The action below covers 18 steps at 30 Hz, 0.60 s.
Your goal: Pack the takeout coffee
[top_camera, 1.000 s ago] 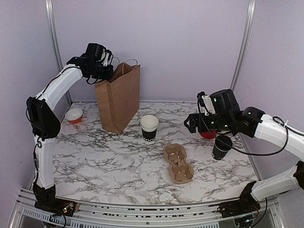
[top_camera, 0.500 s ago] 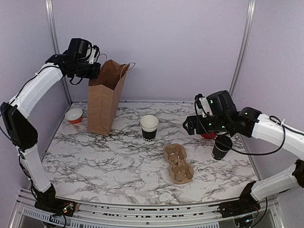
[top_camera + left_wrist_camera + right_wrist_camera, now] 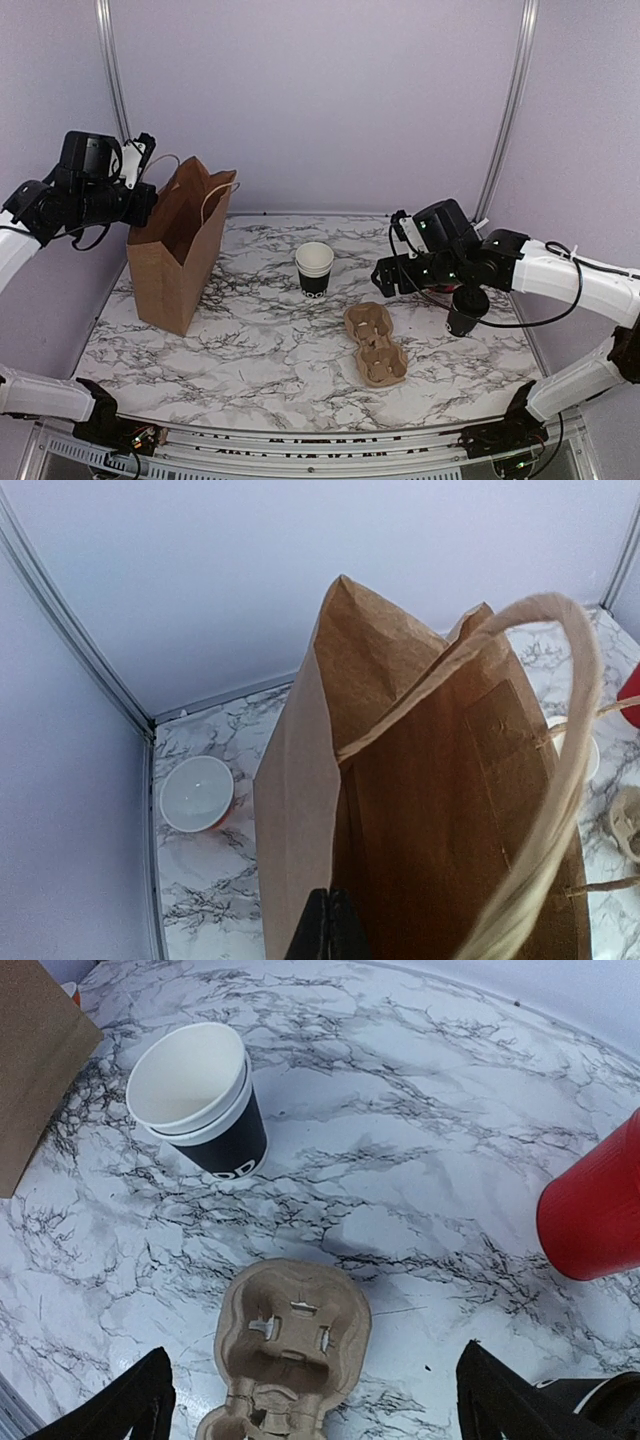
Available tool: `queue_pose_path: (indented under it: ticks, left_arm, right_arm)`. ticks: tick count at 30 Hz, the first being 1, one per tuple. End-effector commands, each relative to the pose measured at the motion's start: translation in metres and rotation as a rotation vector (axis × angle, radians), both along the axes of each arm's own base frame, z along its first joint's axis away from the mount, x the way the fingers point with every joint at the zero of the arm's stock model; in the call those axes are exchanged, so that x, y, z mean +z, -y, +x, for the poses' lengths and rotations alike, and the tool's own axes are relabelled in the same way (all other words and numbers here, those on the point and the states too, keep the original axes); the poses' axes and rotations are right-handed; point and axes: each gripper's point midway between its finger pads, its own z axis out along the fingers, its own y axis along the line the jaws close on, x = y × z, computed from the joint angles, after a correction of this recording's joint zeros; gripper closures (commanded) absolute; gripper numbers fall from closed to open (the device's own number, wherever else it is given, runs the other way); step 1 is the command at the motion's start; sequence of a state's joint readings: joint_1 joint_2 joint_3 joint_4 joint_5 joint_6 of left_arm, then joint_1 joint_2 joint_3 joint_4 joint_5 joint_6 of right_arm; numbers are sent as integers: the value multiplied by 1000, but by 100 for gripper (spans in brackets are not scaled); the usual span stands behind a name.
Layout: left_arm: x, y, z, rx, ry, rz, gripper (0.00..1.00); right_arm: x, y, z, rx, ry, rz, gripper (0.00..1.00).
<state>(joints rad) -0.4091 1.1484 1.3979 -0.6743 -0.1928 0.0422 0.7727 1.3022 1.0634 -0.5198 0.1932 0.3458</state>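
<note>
The takeout coffee point(image 3: 467, 309), a small black cup with a black lid, stands at the right, partly under my right arm. Only its lid's edge point(image 3: 598, 1406) shows in the right wrist view. My right gripper point(image 3: 384, 279) is open and empty, left of the coffee and hovering above the far end of the cardboard cup carrier point(image 3: 375, 345). The carrier point(image 3: 290, 1345) lies between the gripper's point(image 3: 318, 1405) spread fingers. My left gripper point(image 3: 137, 206) is shut on the rim of the brown paper bag point(image 3: 176, 253), which tilts with its mouth open. Its closed fingertips point(image 3: 329, 932) pinch the bag wall point(image 3: 300, 810).
A stack of lidless black cups point(image 3: 314, 267) stands mid-table, behind the carrier. A red cup point(image 3: 594, 1210) is at the far right. A small white bowl point(image 3: 197, 793) sits in the back left corner beside the bag. Walls close in on three sides.
My left gripper has pulled the bag left and toward the front, tilting it. The right arm has drifted slightly left, still open.
</note>
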Motion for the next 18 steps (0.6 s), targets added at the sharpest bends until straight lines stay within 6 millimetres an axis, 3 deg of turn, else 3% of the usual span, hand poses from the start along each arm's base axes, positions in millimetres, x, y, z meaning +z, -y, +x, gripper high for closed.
queue_pose_path:
  ticks: [1,5,8,13,18]
  left_arm:
    - [3,6,-37,-57,73,45,100]
    - [-10,15,-60,-104,59,79,100]
    - [-6,21,-68,-102,93,167,100]
    - [11,11,-68,-4,177,340,100]
    - [36,-15,-73,91,251,422,100]
  right_arm:
    - [10,-23,-2,46,34,4,5]
    - [1,-36,-11,80,15,-12,5]
    - [-6,-37,-14,79,-2,-20,5]
    - [-6,-41,-17,81,-11,-8,5]
    - [-2,-42,-16,81,0,-1,5]
